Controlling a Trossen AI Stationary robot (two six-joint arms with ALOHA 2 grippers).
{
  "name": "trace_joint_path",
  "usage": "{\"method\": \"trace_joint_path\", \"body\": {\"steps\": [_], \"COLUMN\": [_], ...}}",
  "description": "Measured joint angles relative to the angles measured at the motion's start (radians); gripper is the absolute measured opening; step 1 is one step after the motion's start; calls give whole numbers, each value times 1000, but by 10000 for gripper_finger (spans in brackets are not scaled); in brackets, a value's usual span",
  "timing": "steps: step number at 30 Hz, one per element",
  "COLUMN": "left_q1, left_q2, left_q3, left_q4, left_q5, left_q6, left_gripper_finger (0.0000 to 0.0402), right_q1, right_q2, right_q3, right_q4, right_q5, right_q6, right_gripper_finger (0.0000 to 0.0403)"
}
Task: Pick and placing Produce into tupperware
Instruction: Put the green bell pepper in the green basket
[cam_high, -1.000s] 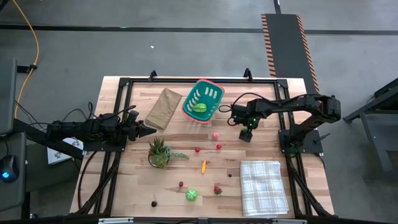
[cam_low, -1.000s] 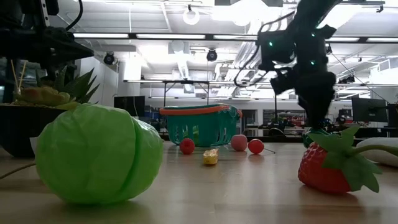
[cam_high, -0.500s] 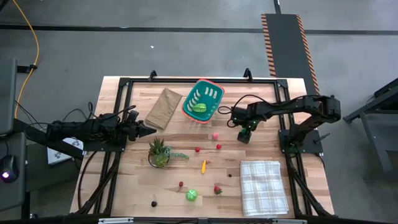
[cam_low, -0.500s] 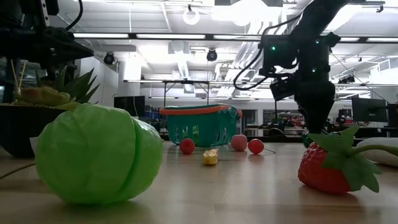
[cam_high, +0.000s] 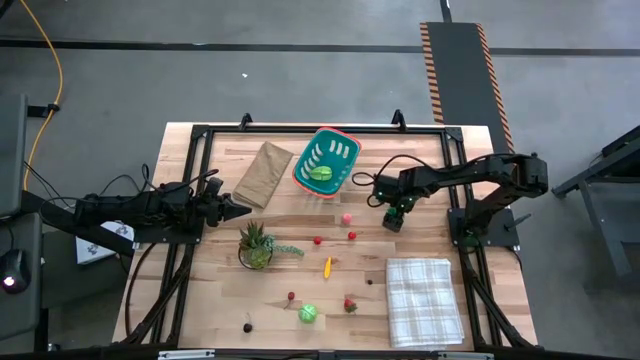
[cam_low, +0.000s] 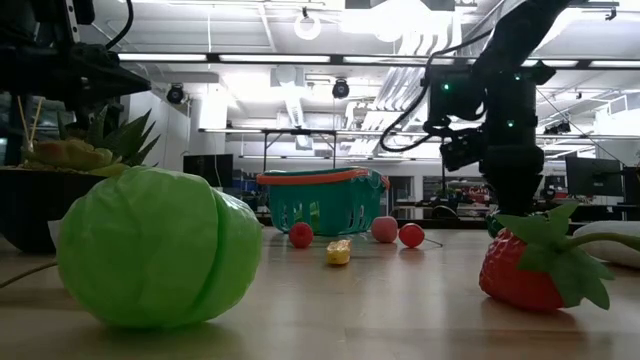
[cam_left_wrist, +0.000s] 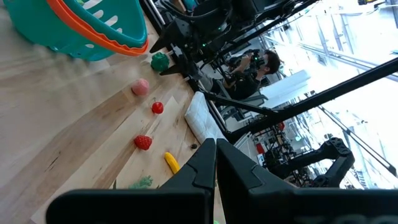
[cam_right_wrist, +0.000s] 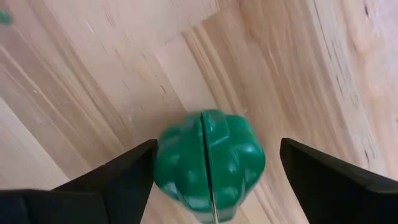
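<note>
Right wrist view: right gripper (cam_right_wrist: 211, 168) is hovering, fingers wide, over a green pepper (cam_right_wrist: 208, 163) lying on the table beside the basket (cam_high: 326, 162). Pick step; next, descend and close.

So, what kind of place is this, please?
Probably a robotics lab or workshop. A wooden table in a black frame stands on a grey concrete floor with hazard striping; the low view shows ceiling strip lights and more equipment behind.
</note>
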Motion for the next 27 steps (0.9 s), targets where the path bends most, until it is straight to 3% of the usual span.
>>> {"method": "trace_joint_path", "body": {"steps": [27], "left_q1": [0], "left_q2": [0], "left_q3": [0], "left_q4": [0], "left_q5": [0], "left_q6": [4], "left_gripper_finger": [3], "right_q1": [0], "right_q2": [0], "right_q3": [1], "right_q4": [3], "right_q5": [-20], "right_q6": [27], "right_gripper_finger": [216]}}
